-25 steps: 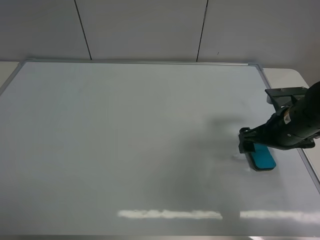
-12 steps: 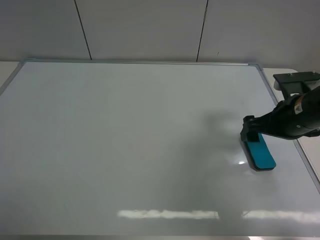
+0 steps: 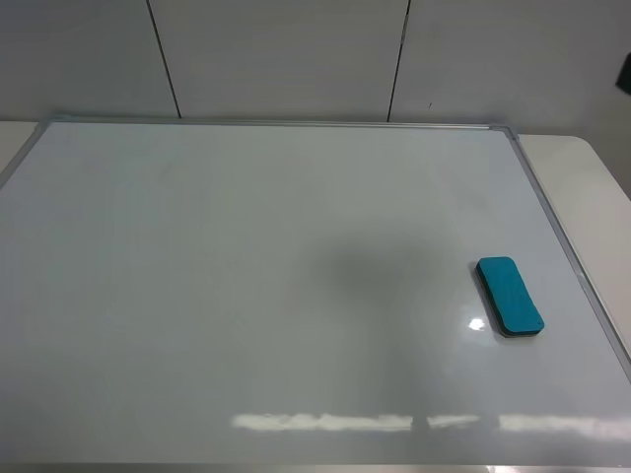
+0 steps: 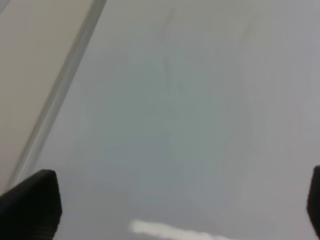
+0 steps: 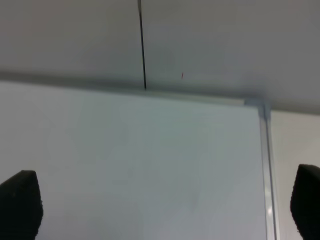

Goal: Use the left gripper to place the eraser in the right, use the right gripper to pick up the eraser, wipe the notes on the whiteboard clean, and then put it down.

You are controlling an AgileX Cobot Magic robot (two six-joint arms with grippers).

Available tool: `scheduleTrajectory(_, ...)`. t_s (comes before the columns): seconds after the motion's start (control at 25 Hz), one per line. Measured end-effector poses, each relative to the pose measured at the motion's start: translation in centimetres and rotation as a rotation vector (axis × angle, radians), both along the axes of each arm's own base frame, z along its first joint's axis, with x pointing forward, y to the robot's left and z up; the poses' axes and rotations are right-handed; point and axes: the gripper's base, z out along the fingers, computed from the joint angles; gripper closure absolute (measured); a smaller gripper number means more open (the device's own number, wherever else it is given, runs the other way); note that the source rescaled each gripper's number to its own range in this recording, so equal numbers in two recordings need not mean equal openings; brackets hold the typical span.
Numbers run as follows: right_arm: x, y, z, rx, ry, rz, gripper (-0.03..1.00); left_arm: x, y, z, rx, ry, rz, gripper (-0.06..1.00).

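One eraser (image 3: 510,295), teal, lies flat on the whiteboard (image 3: 246,296), toward the board's right side, near the right frame rail but apart from it. Dark felt edge shows along its lower side. Long axis runs roughly front to back, slightly slanted. A small bright glare spot sits on the board just left of it. Nothing touches it.

Board surface reads blank white in the high view; no marker writing can be made out. A soft grey shadow falls near the middle, left of the eraser. A streak of reflected light runs along the near edge. Silver frame visible at the far edge and right side, rounded corner at far right.

Right gripper (image 5: 160,210): only the two black fingertips (image 5: 20,202) show, at opposite edges of the wrist view, set wide apart, nothing between them. It faces the board's far right corner and the grey wall behind, with a dark wall seam above the frame.

Left gripper (image 4: 175,205): fingertips (image 4: 32,202) likewise at the far edges of its view, spread wide, holding nothing. Below it, bare board and a stretch of frame rail, beige table (image 4: 35,55) beyond the rail.

Neither arm's body is clearly seen in the high view.
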Motion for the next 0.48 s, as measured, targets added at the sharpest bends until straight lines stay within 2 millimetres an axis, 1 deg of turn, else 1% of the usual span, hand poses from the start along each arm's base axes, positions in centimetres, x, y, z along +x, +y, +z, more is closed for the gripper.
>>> scheduleTrajectory(0.08,-2.6,-0.9,0.3,0.01,-0.033,-0.018,-0.03,0.0,0.0,0.0,0.0,0.0,0.0,-0.06)
scheduleTrajectory(0.2,-6.1,-2.2,-0.5,0.014,0.001,-0.055,-0.03,0.0,0.0,0.0,0.0,0.0,0.0,-0.06)
scheduleTrajectory(0.28,-8.0,-2.8,-1.1,0.03,0.017,-0.067,-0.03,0.0,0.0,0.0,0.0,0.0,0.0,-0.06)
scheduleTrajectory(0.4,-10.2,-3.2,-1.7,0.079,0.001,-0.056,-0.03,0.0,0.0,0.0,0.0,0.0,0.0,-0.06)
scheduleTrajectory(0.48,-10.9,-3.2,-2.1,0.103,0.016,-0.034,-0.03,0.0,0.0,0.0,0.0,0.0,0.0,-0.06)
